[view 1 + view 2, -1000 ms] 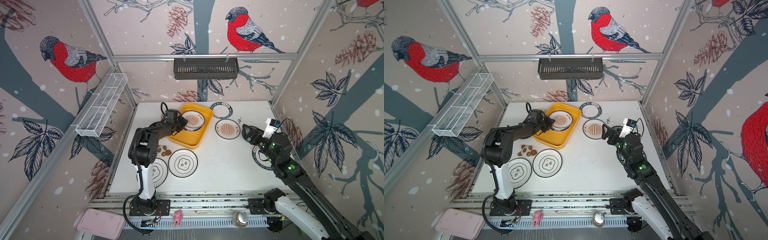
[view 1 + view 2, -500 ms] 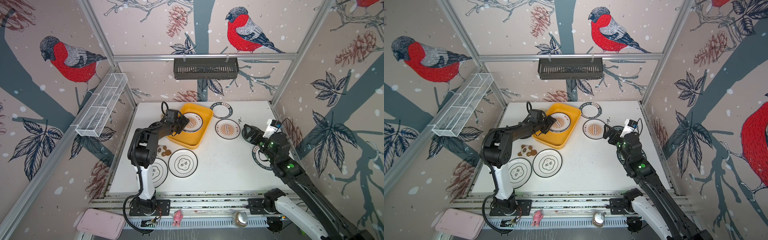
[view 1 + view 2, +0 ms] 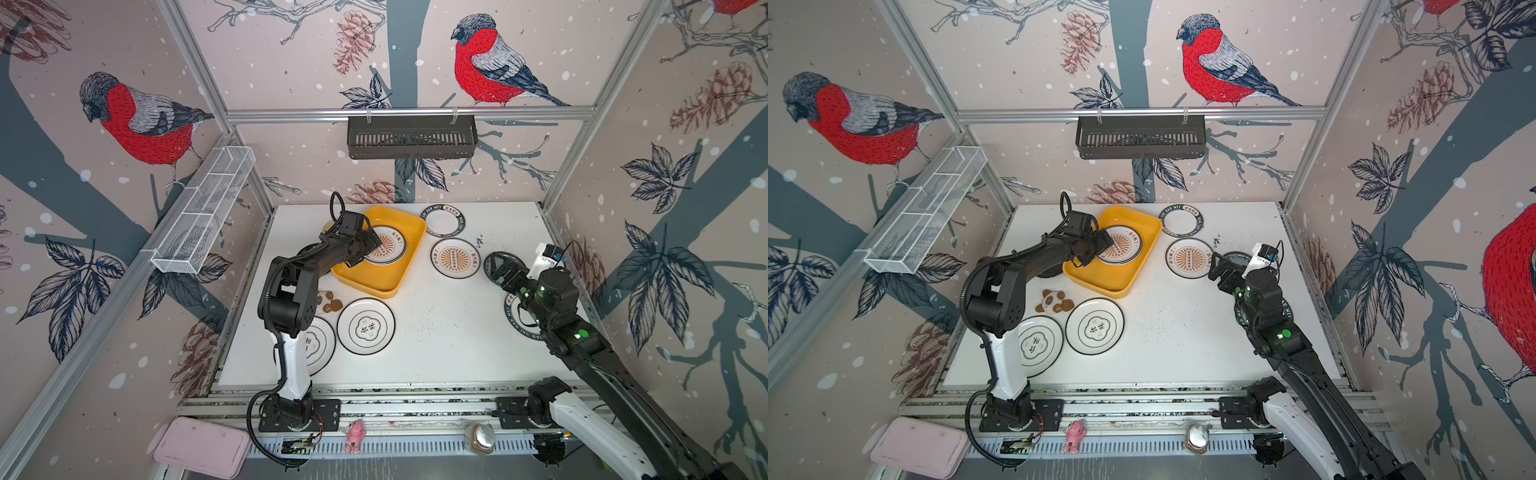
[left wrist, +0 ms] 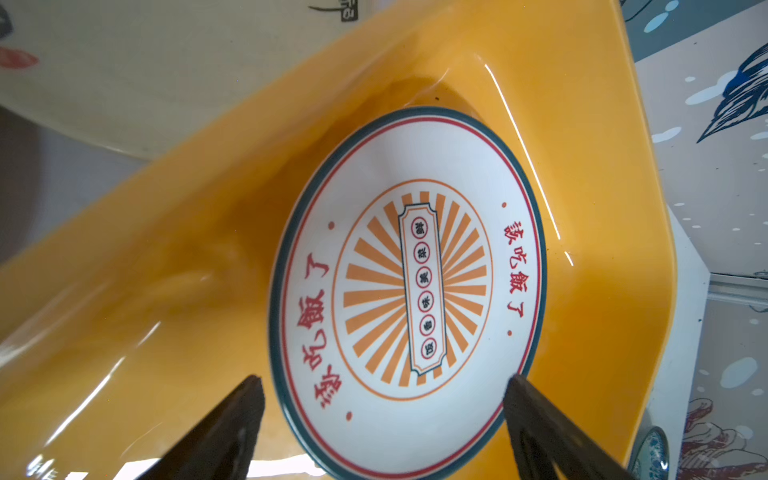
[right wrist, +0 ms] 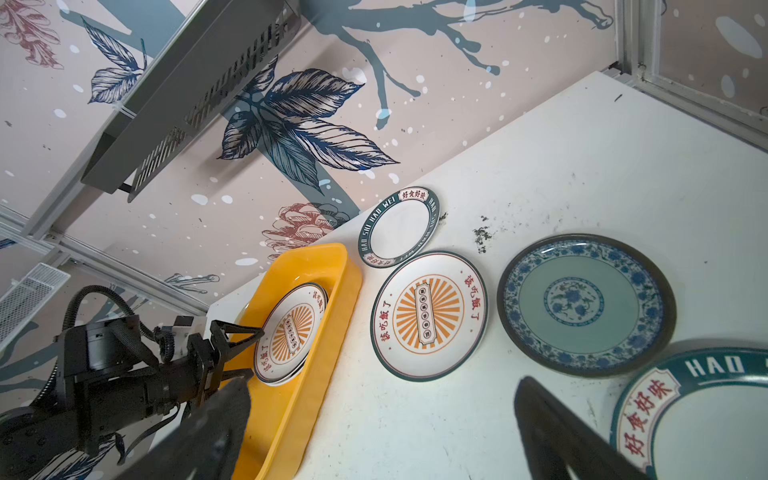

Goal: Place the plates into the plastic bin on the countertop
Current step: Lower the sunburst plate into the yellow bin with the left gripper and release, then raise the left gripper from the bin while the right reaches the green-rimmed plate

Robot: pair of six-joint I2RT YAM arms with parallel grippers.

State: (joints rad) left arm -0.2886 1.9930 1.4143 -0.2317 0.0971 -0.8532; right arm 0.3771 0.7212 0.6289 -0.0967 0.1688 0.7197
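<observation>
- Far left: 2 plates wait at the front of the countertop (image 3: pixel 436 345). The black-rimmed plate (image 3: pixel 365 326) is in full view; the front-left plate (image 3: pixel 324 345) is half hidden behind the left arm.
- The panda toy (image 3: pixel 1054 301) is not a plate, so skip it.
- The dark round shape (image 3: pixel 1050 274) under the left forearm could be a plate, but you cannot tell.
- Left gripper (image 4: pixel 383 380): jaws spread wide, holding nothing, straddling the near rim of the sunburst plate (image 4: pixel 409 286).
- That plate lies flat inside the plastic bin (image 3: pixel 415 226), so I judge this drop finished.
- The right wrist view hints at a 2nd rim beneath it. Stack or shadow is unclear.
- Next for the left arm: lift straight up clear of the bin wall, then go for a front plate.
- Centre: the second sunburst plate (image 3: pixel 454 257) and the lettered-band plate (image 3: pixel 444 220) sit on the countertop just beside the bin, touching or nearly so.
- Right gripper (image 5: pixel 380 384): fingers wide apart and empty, hovering near the teal plate (image 5: pixel 586 303).
- Probable next pick is that plate. It needs a low approach to get 1 finger under the shallow rim.
- Far right: the large lettered plate (image 5: pixel 706 415) is cut off in the wrist view and covered by the right arm in both top views.
</observation>
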